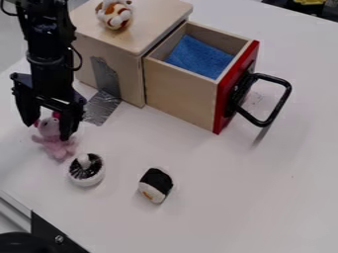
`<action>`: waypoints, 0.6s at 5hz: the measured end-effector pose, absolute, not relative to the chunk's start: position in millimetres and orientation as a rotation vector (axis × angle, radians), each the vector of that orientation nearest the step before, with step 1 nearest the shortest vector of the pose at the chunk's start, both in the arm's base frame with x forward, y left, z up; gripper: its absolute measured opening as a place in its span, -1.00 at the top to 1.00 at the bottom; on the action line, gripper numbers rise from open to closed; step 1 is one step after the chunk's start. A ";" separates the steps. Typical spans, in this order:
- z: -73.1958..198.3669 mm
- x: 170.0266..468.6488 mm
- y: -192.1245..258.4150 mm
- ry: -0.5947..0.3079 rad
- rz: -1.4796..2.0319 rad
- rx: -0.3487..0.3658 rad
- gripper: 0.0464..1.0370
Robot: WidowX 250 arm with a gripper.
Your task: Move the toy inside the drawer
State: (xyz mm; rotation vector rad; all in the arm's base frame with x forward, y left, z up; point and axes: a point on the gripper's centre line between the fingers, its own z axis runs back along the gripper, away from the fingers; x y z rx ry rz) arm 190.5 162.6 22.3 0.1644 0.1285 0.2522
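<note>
The black gripper (pixel 48 131) is well to the left of the open drawer (pixel 180 95) as the camera sees it, low over the desk (pixel 218 212), with its fingers spread apart and pointing down. Between them is the head of a small pink stuffed toy (pixel 49 134), its body and legs hanging out below, nearer the camera; whether either finger presses on it I can't tell. So the pink toy is outside the drawer, off to its left. The drawer sticks out from a wooden box (pixel 155 12) on its left side, and has a red front (pixel 228 94) with a black handle (pixel 280 105) on the far right of it. A blue cloth (pixel 198 55) lies inside the drawer. Up and to the left of the drawer, a brown and white stuffed toy (pixel 114 15) sits on top of the box, and left of the drawer silver tape (pixel 105 81) runs down the box's side onto the desk. Nearer the camera than the drawer are a round white brush (pixel 86 170), just beside the pink toy, and a toy sushi roll (pixel 155 184) with a black band, to the brush's right.
</note>
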 end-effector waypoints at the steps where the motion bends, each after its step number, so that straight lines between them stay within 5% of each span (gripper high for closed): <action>1: 4.5 189.5 172.8 0.169 0.303 0.139 -0.92; 2: -0.2 188.8 176.7 0.183 0.315 0.135 -0.84; 3: -2.3 183.8 172.1 0.195 0.319 0.124 -0.33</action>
